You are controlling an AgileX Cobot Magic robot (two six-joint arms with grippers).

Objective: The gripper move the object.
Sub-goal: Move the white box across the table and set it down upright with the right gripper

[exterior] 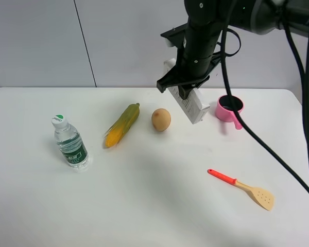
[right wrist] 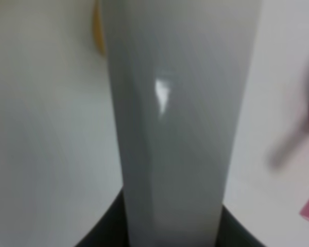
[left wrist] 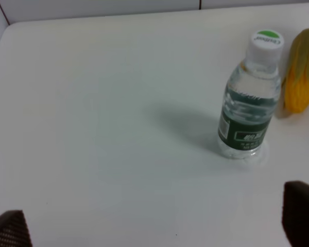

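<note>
The white carton (exterior: pixel 191 105) is held tilted above the table, between the potato and the pink cup. My right gripper (exterior: pixel 183 88) is shut on the carton's upper half. In the right wrist view the carton (right wrist: pixel 177 113) fills the middle of the picture, blurred, with the black jaws either side at its base. My left gripper (left wrist: pixel 154 231) is open and empty; only its two black fingertips (left wrist: pixel 301 213) show, high over bare table near the water bottle. The left arm is out of the exterior high view.
A clear water bottle (exterior: pixel 70 142) stands at the left, also in the left wrist view (left wrist: pixel 250 98). A corn cob (exterior: pixel 122 125) and a potato (exterior: pixel 161 119) lie mid-table. A pink cup (exterior: pixel 230 109) stands at the right rear. A red-handled spatula (exterior: pixel 242 189) lies front right.
</note>
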